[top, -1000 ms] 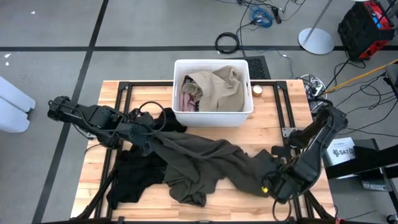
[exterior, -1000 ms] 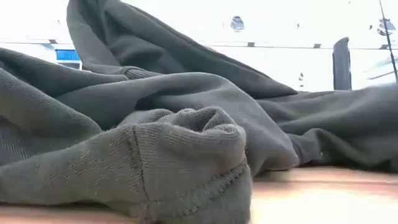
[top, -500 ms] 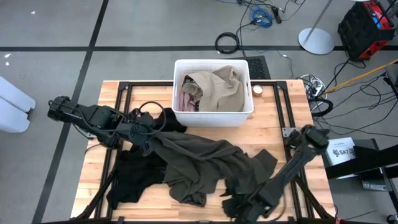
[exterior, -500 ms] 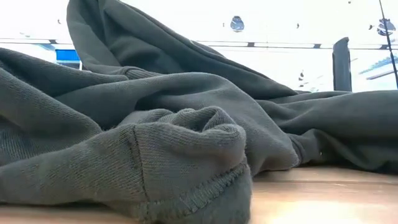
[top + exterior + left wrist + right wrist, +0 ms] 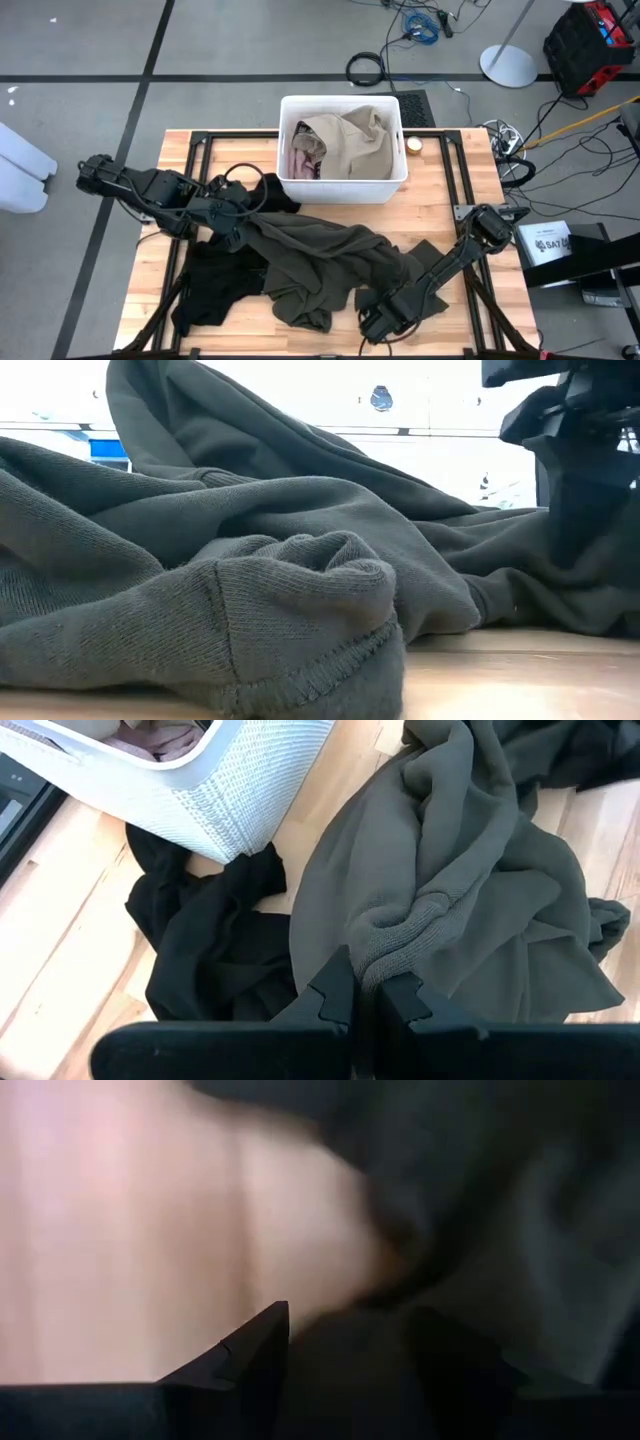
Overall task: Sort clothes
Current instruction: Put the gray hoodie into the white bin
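The large dark olive-green garment (image 5: pixel 320 255) lies spread across the table's middle and fills the low view (image 5: pixel 250 590). My left gripper (image 5: pixel 245 222) is shut on its left end. My right gripper (image 5: pixel 372 325) is low at the table's near edge, part open over the garment's right end. Black clothes (image 5: pixel 215 285) lie under and beside the olive garment on the left. A khaki-tan garment (image 5: pixel 350 135) and a pale pink one (image 5: pixel 303 160) lie in the white bin (image 5: pixel 343 188). No dark blue garment shows. My left gripper pinches a ribbed hem (image 5: pixel 395 945) of the olive garment, bunched into a fold, between its two fingers. The fingers slant down from the table's left. The cloth runs away from them across the table. My right gripper has dark cloth (image 5: pixel 350 1350) under its fingers; the blur hides which edge or how many layers. That end lies fairly flat on the table by the fingers.
The white bin stands at the table's far middle. A small round object (image 5: pixel 414 144) sits to its right. Bare wood shows at the table's right (image 5: pixel 470 190) and far left (image 5: pixel 185 150). My right arm (image 5: pixel 580 440) stands at the low view's right.
My right gripper has swept toward the table's left and near edge, coming down low. It is now over the olive garment's right end, which lies fairly flat near the middle front. The garment's left part and my left gripper have stayed put.
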Motion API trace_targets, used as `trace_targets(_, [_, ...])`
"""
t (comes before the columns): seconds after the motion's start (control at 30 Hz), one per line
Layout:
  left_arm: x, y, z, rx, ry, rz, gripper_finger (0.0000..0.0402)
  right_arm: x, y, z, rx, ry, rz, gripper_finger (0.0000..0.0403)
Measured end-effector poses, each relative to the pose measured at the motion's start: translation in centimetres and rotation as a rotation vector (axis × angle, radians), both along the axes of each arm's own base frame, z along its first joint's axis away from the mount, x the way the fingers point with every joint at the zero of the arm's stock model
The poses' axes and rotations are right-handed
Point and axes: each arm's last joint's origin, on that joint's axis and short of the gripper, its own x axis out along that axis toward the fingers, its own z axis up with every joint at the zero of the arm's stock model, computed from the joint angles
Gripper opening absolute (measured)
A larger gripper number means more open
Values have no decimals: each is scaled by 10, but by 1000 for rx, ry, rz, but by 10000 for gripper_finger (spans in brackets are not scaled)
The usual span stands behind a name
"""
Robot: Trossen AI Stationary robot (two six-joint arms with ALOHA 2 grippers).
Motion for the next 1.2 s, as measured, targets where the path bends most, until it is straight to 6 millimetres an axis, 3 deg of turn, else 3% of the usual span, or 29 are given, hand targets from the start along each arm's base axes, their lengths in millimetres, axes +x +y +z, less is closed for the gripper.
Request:
trace_targets(0.3, [0,0,0,6,3,-16,15,-10,-12,-20,-14,100,-76,196])
trace_targets(0.43, [0,0,0,4,4,-18,15,-14,-13,-18,-29,128,-76,196])
trace_targets(0.73, [0,0,0,3,4,-18,15,-2,-3,-19,76,15,-31,196])
trace_targets(0.9, [0,0,0,-6,7,-21,15,-4,-9,-31,58,51,-44,196])
trace_targets(1.2, [0,-1,0,-23,13,-31,15,-6,-16,-32,97,121,-79,196])
